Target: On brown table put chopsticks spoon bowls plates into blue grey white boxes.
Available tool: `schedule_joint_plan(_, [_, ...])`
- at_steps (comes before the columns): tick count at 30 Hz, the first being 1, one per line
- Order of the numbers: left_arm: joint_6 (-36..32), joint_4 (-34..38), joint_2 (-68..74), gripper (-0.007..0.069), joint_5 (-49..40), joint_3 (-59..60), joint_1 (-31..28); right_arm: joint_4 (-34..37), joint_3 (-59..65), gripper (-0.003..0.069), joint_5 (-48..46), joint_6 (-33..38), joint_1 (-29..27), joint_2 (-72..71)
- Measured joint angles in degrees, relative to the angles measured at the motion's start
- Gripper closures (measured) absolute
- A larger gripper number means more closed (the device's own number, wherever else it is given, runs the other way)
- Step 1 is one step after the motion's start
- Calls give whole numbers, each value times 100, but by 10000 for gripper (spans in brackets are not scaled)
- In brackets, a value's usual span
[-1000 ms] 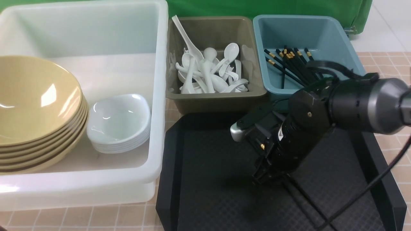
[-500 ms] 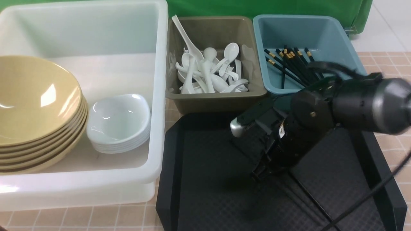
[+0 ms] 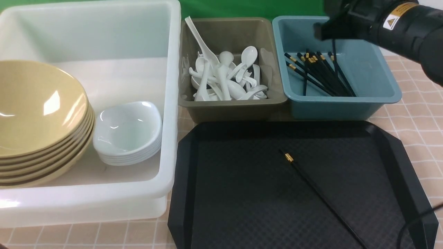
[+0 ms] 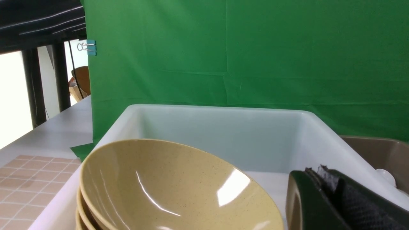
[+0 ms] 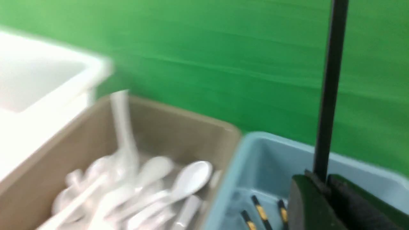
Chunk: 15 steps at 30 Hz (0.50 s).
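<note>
Black chopstick (image 5: pixel 329 89): clamped between the pads of the right gripper (image 5: pixel 323 180), whose jaws press onto it with no gap showing.
Where it is: high over the blue bin (image 3: pixel 346 107), at the far right of the bench (image 3: pixel 415 103).
Its axis: close to plumb; in the front view its lower part hangs straight down from the gripper toward the bin floor. I cannot tell which end is down, as no banding shows on it, and its lower end is lost among the dark sticks below.
Why held so: likely pinched partway along to hold it upright, which would let it pass the bin wall and go in end first.
Bundle (image 3: pixel 322 74): chopsticks lying in the blue bin, gold bands (image 3: pixel 310 59) toward the far wall, long axes running far to near and fanning slightly rightward. That is why the gripper is over this bin.
Second chopstick (image 3: pixel 322 198): flat on the black tray (image 3: pixel 225 193), diagonal, its own band (image 3: pixel 289 158) at the far-left end, plain end toward the near right, running to the picture's lower edge.
Left gripper (image 4: pixel 322 175): jaws together, nothing between them, parked by the bowls (image 4: pixel 166 188) in the white tub (image 4: pixel 223 137), clear of the right arm's path.
Grey bin (image 3: pixel 235 103): spoons (image 3: pixel 225 79) heaped, handles every way.
</note>
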<state>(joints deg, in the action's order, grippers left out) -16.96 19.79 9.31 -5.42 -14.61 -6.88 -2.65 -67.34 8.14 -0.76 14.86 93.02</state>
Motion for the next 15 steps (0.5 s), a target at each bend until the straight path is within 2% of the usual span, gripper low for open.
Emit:
schedule_joint_plan(1, [0, 0, 0, 623, 0, 0, 0, 0, -98, 474, -113, -196, -103, 160])
schedule_joint_plan(2, [0, 0, 0, 623, 0, 0, 0, 0, -131, 466, -182, -225, -129, 204])
schedule_joint_plan(3, [0, 0, 0, 623, -6, 0, 0, 0, -225, 407, -470, -365, -184, 299])
schedule_joint_plan(5, [0, 0, 0, 623, -43, 0, 0, 0, -378, 337, -1142, -436, -214, 337])
schedule_joint_plan(7, [0, 0, 0, 623, -88, 0, 0, 0, -545, 279, -2221, -494, -199, 284])
schedule_joint_plan(10, [0, 0, 0, 623, -116, 0, 0, -6, -661, 260, -3730, -353, 0, 156])
schedule_joint_plan(13, [0, 0, 0, 623, -138, 0, 0, 4, -650, 277, -5058, -53, 353, 175])
schedule_joint_plan(15, [0, 0, 0, 623, -154, 0, 0, 11, -568, 290, -5411, 43, 556, 218])
